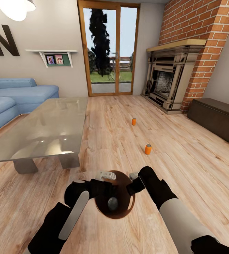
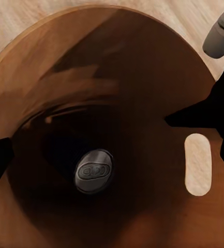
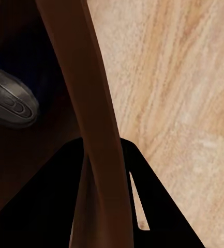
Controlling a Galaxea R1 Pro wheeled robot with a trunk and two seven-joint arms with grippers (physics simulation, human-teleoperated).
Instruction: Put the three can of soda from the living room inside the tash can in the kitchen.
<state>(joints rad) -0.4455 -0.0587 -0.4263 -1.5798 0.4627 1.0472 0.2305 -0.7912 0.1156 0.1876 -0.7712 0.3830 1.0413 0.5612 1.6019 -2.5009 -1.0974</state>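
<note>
The trash can sits low between my arms, its tan-brown inside facing up. A can of soda lies at its bottom. Only the can's grey metal top shows, in shadow. My right gripper is shut on the bin's rim, one finger on each side of the wall. My left gripper hovers open over the bin's mouth, holding nothing. Two orange cans stand upright on the wood floor ahead, one nearer and one farther.
A glass-topped low table stands to the left, with a blue sofa behind it. The brick fireplace and a dark low cabinet line the right side. Wood-framed glass doors are straight ahead.
</note>
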